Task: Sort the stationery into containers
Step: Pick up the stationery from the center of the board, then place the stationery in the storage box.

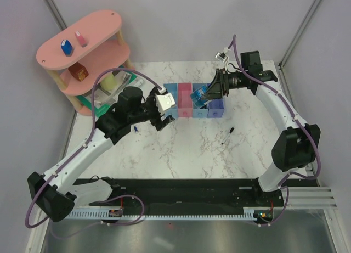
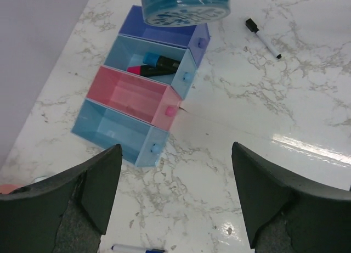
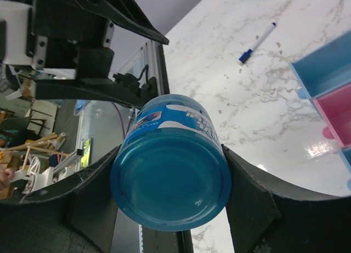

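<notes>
**Ana:** How much is sorted?
**Ben:** The blue-cap marker [image 2: 162,61] and the pink-cap marker [image 2: 149,71] lie in one light blue bin [image 2: 123,51]. The pink bin [image 2: 129,94] looks empty.
**Ana:** And the pot?
**Ben:** The right gripper [image 3: 171,159] squeezes the teal-blue pot [image 1: 199,94], up over the bins. The left gripper [image 2: 176,154] is wide open and holds nothing.
**Ana:** What's left?
**Ben:** I think the pot, the thin pen [image 1: 227,135], the blue-capped pen [image 1: 136,129], and the blue eraser [image 1: 67,47] and pink eraser [image 1: 81,39] on the pink shelf [image 1: 104,22].
</notes>
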